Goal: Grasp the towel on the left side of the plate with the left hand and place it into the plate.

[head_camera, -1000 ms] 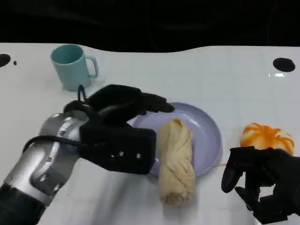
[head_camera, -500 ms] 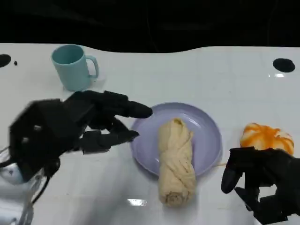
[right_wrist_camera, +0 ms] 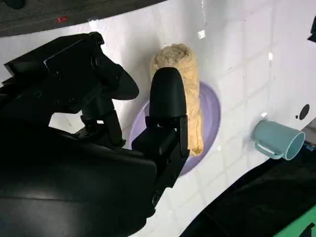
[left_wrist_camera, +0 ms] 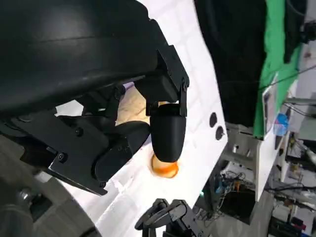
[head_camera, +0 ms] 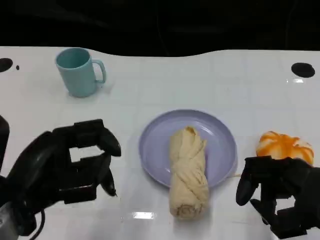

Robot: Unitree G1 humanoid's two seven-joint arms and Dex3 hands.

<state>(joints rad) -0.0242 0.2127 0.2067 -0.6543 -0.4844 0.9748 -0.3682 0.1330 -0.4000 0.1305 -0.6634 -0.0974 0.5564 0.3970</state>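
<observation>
My left hand [head_camera: 70, 162] hangs empty, fingers loosely curled apart, left of the plate [head_camera: 220, 135], where the rolled towel [head_camera: 188, 172] lies to its right, long axis running toward me, near end overhanging the rim.

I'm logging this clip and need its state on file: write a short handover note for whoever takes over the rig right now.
Left robot hand: holds nothing, fingers loosely curled, over the table left of the plate.
Right robot hand: holds nothing, low at the near right, beside an orange object.
Towel: rolled, lying across the plate, its near end overhanging the rim onto the table.
A teal mug stands at the far left.
Done: towel is on the plate.
Left: possibly nudge the overhanging end in.
</observation>
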